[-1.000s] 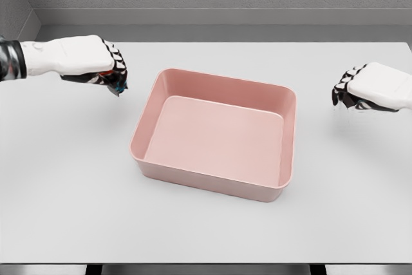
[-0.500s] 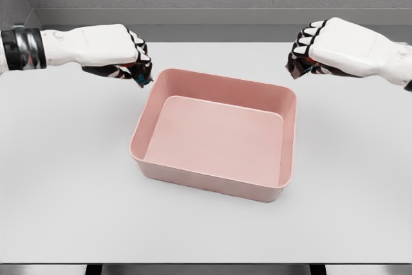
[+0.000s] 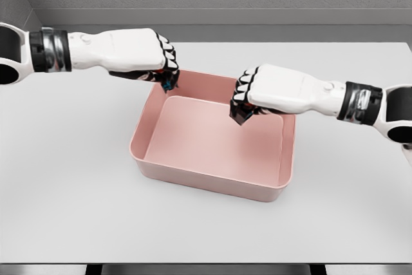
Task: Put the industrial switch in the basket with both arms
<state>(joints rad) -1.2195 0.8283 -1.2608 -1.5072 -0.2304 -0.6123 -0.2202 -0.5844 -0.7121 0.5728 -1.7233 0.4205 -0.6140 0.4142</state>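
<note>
No words, numbers or signs can be read here. The pink basket [image 3: 212, 185] has plain walls. The white table [image 3: 64, 210] is plain too.

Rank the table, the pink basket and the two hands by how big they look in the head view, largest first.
1. Table
2. Basket
3. Left hand and right hand: these look about alike, both curled over the basket, so I won't rank one above the other.

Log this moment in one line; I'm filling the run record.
left hand: shut on small dark item, basket rim | right hand: shut on dark item, over basket
</note>
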